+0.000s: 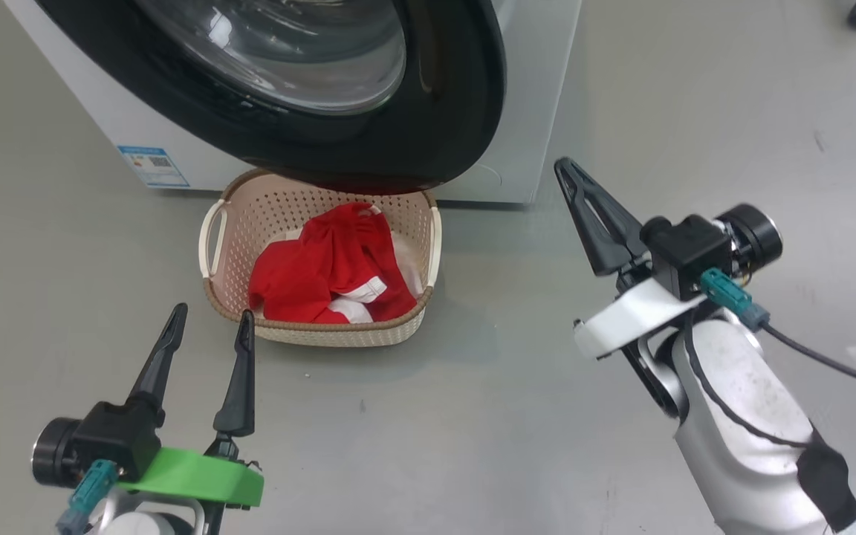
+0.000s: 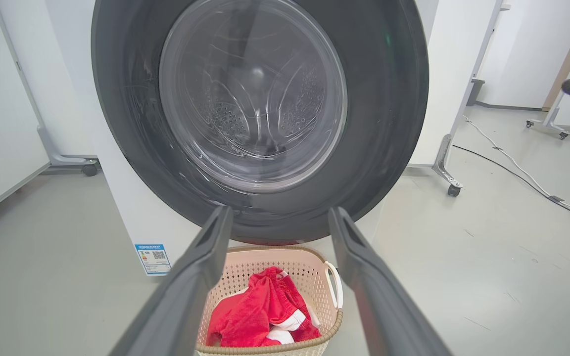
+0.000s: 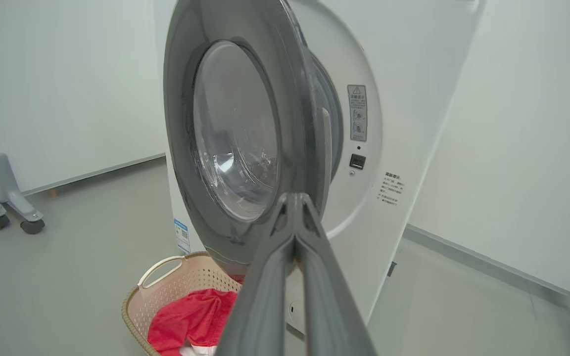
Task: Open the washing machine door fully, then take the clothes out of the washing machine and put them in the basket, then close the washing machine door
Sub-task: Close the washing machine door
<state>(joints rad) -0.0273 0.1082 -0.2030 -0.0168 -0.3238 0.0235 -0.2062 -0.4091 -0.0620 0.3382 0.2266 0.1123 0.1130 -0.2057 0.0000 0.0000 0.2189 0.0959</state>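
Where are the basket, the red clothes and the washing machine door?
the basket (image 1: 250, 230): head view, its perforated left inner wall.
the clothes (image 1: 302, 279): head view, red fabric mid-pile.
the washing machine door (image 2: 126, 123): left wrist view, black ring left of the glass.

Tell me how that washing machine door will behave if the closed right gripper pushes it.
It probably swings rather than flexes: the washing machine door looks rigid and stands ajar from the washing machine. Its glossy black ring may let the shut right gripper slip. The bulging glass bowl suggests some weight, so a firm push seems needed.
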